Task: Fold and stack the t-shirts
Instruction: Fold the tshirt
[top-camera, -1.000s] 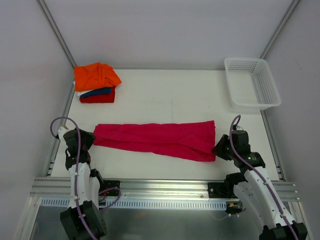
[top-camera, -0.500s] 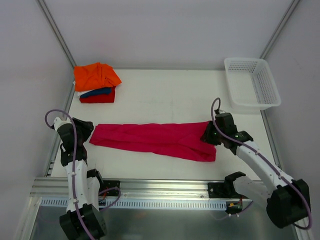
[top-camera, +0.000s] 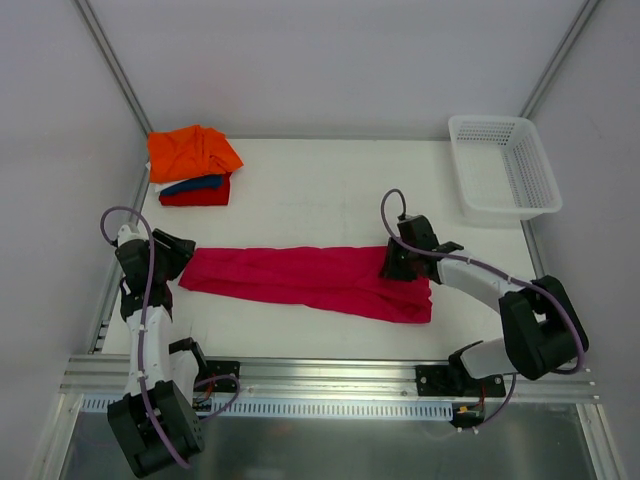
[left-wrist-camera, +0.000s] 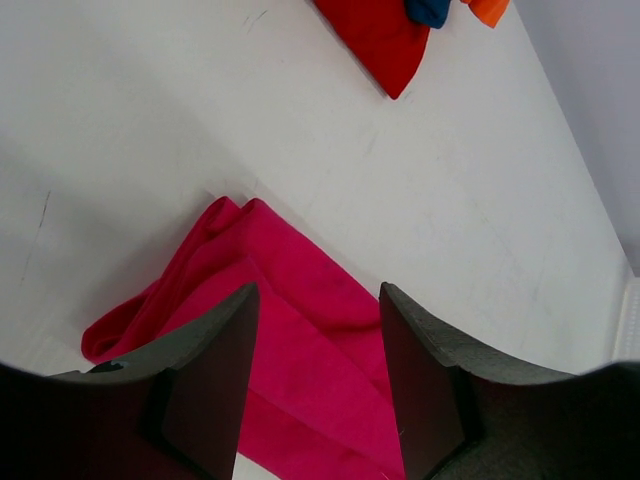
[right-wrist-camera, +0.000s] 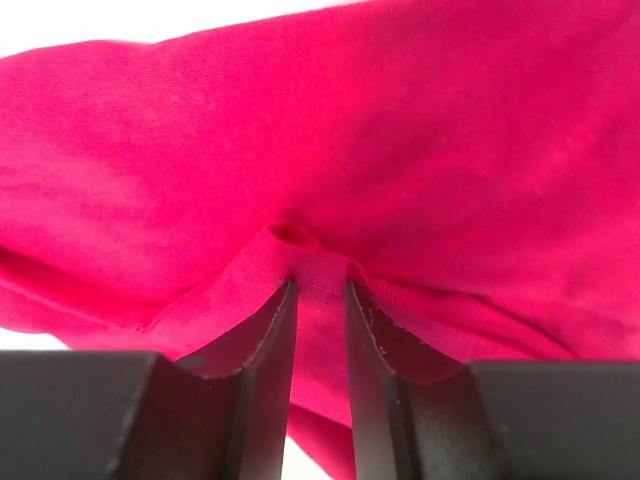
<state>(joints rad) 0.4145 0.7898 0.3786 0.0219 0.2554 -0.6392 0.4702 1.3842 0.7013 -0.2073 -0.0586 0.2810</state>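
Observation:
The magenta t-shirt (top-camera: 300, 275) lies as a long folded strip across the table's front. My right gripper (top-camera: 395, 262) sits over its right part, part open just over a stitched hem of the magenta cloth (right-wrist-camera: 400, 130), which shows between the fingers (right-wrist-camera: 265, 340). My left gripper (top-camera: 170, 262) hovers at the strip's left end, open, with the pink cloth (left-wrist-camera: 300, 330) showing below the gap and nothing held. Folded orange (top-camera: 192, 152), dark blue (top-camera: 197, 184) and red (top-camera: 195, 196) t-shirts are stacked at the back left. The red one's corner (left-wrist-camera: 380, 40) shows in the left wrist view.
A white mesh basket (top-camera: 490, 120) stands at the back right corner. Metal frame rails run along the table's left, right and near edges. Bare white tabletop (top-camera: 330, 190) lies between the stack and the basket.
My right gripper has swung from beside the shirt's right end leftwards over the cloth, with nothing in its jaws. My left gripper has opened wider and shifted slightly at the left end.

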